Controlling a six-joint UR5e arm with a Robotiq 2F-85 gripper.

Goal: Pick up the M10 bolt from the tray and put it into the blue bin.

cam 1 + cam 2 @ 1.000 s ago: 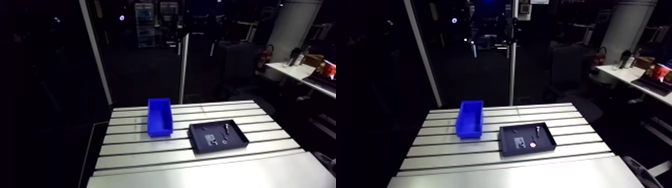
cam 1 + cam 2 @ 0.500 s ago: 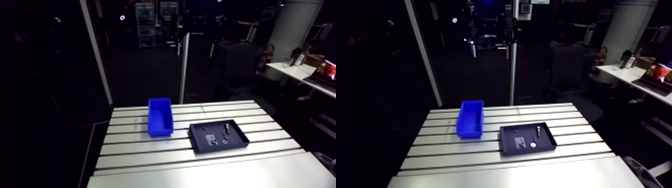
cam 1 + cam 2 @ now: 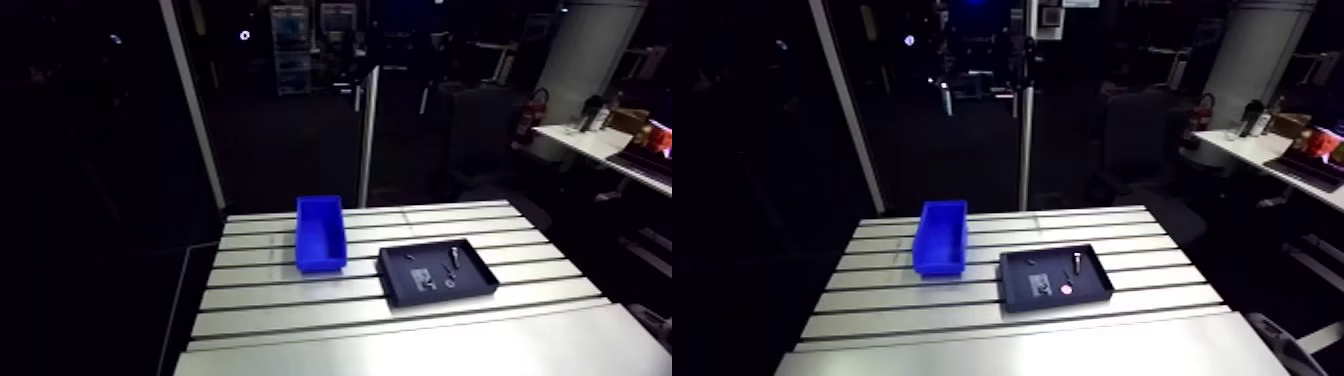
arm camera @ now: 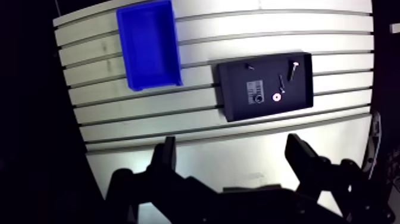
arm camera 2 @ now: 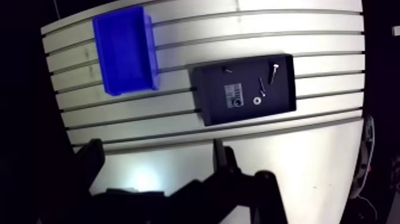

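Claw point(image 4: 232, 159) spread wide, empty, above counter point(image 4: 333, 155), clear of tray point(image 4: 233, 108). M10 bolt point(image 4: 293, 68) in tray corner farthest from blue bin point(image 4: 149, 42); bin beside tray.

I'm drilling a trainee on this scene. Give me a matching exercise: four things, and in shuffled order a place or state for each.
Things:
1. blue plastic bin
2. flat black tray
3. large silver metal bolt
4. jaws

Places or states:
A. lying in the tray
B. apart, gripping nothing
C. on the slotted aluminium table, beside the tray
D. holds the small silver washer

Pairs: 1-C, 2-D, 3-A, 4-B.
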